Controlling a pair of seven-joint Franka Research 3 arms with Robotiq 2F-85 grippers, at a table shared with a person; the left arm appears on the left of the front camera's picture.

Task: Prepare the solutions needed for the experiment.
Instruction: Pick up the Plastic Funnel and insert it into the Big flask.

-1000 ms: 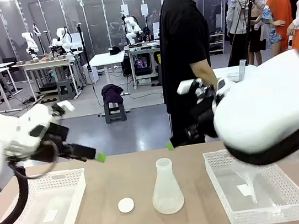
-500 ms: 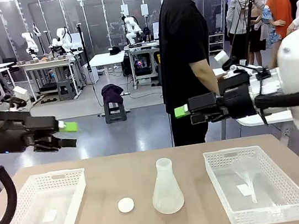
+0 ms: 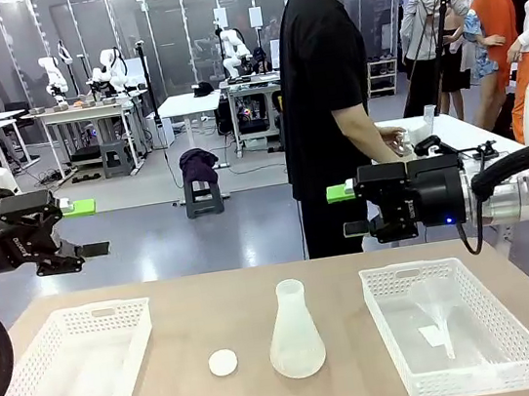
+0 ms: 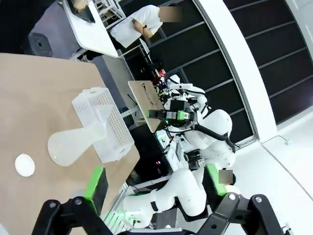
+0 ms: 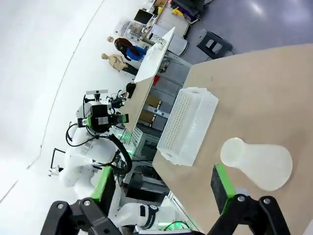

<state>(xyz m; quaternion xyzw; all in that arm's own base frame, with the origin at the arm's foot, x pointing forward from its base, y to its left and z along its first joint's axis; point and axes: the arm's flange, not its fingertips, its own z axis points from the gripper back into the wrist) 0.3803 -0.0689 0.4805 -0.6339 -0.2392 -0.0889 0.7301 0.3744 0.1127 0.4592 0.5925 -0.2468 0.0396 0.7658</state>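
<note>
The conical flask stood untouched mid-table; I had raised the left gripper [image 3: 88,229] and right gripper [image 3: 345,211] level, both released and empty, so preparation hadn't begun.

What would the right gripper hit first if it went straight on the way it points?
Likely the left gripper, facing the right gripper across open air above the frosted conical flask; depth is unclear.
</note>
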